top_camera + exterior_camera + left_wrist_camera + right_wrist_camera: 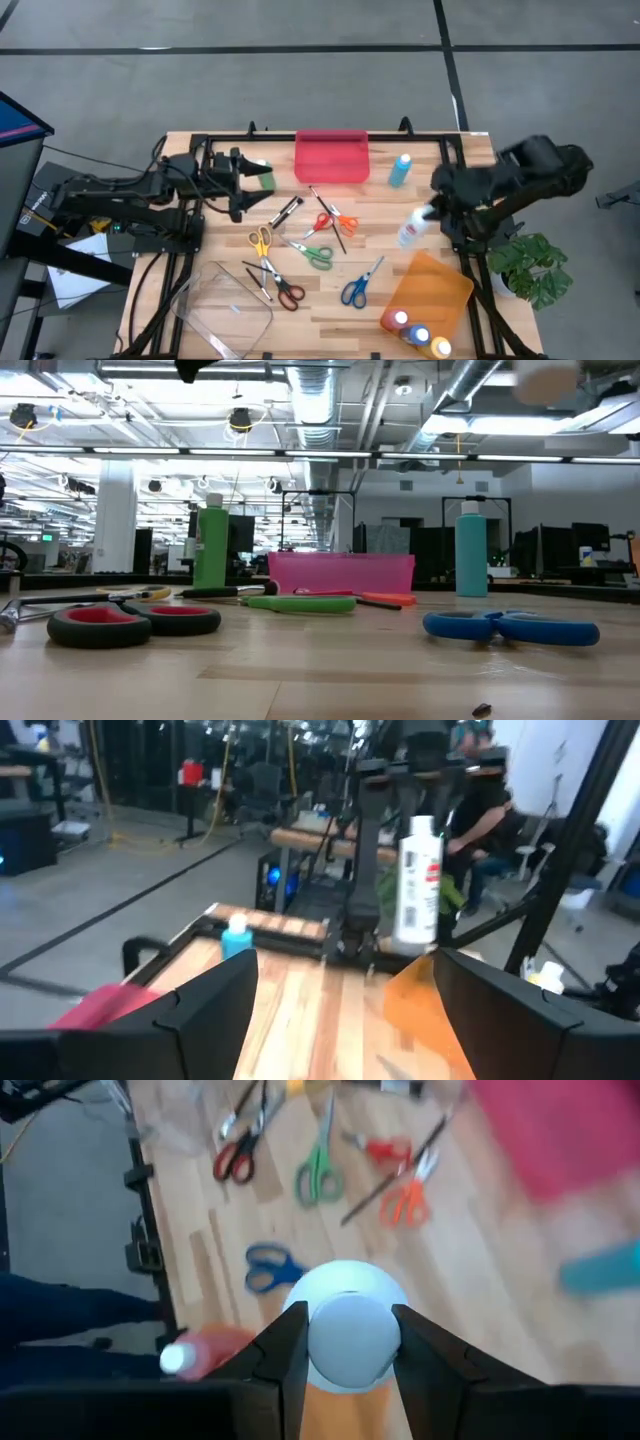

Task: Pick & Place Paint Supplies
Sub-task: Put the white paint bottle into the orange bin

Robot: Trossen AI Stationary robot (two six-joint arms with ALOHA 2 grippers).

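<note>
Above orange tray (pixel 440 285): right gripper (pixel 428 215) holding white bottle (pixel 413 227)

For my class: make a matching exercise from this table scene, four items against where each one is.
Items:
1. white bottle
2. green bottle
3. teal bottle
4. blue scissors

Places:
A. standing beside the pink tray
B. lying flat beside the orange tray
C. gripped in the right tool
D. just in front of the open left tool

Pairs: 1-C, 2-D, 3-A, 4-B
</note>
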